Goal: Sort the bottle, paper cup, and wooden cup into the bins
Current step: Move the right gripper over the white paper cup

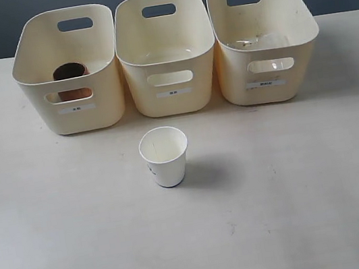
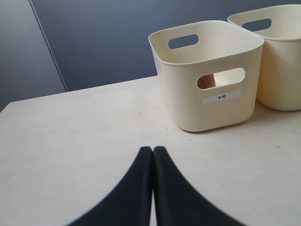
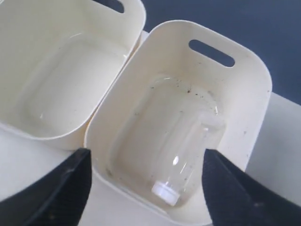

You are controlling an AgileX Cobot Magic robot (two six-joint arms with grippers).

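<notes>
Exterior view: tapered white paper cup [image 1: 165, 158]

Bottle [image 3: 184, 157] lies in the bin [image 3: 254, 80] beneath the right end effector [image 3: 146, 162]; wooden cup [image 2: 206, 81] sits in the nearest bin [image 2: 188, 108] ahead of the left end effector [image 2: 153, 149].

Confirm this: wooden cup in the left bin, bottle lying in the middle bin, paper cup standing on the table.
Not quite. The bottle lies in the right bin, not the middle bin; the right wrist view shows it. The wooden cup and paper cup are as you say.
</notes>
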